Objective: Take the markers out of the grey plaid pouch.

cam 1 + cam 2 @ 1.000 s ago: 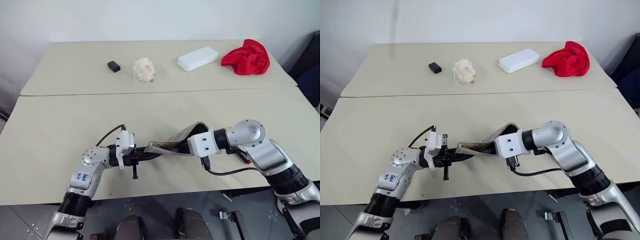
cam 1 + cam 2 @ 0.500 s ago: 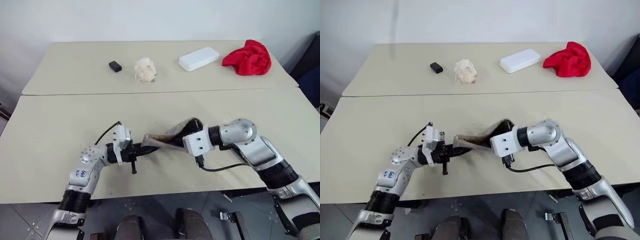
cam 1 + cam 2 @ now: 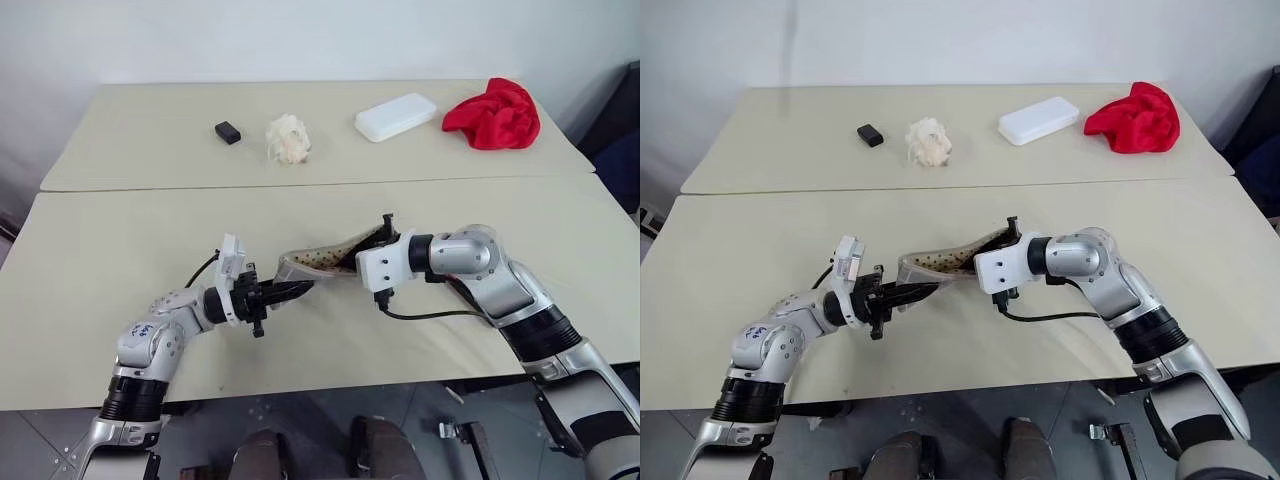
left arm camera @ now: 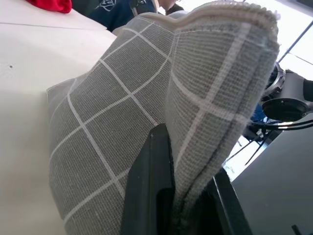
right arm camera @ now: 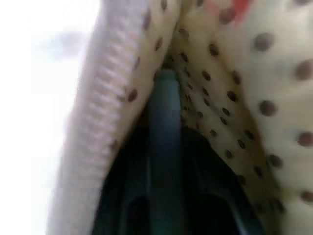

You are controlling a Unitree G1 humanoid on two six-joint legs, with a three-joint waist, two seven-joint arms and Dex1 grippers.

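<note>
Grey plaid pouch (image 3: pixel 318 263) hangs above the table (image 3: pixel 120 250), strung between both arms. Left pincer (image 3: pixel 290 290) clamped on one end; right pincer (image 3: pixel 372 243) reaches into the mouth.

Left wrist view: black fingers (image 4: pixel 149 191) pinch soft folded fabric.

Right wrist view: dotted lining, a marker (image 5: pixel 164 147) between the fingers, seemingly gripped. Limp, light; hold by the edge.
</note>
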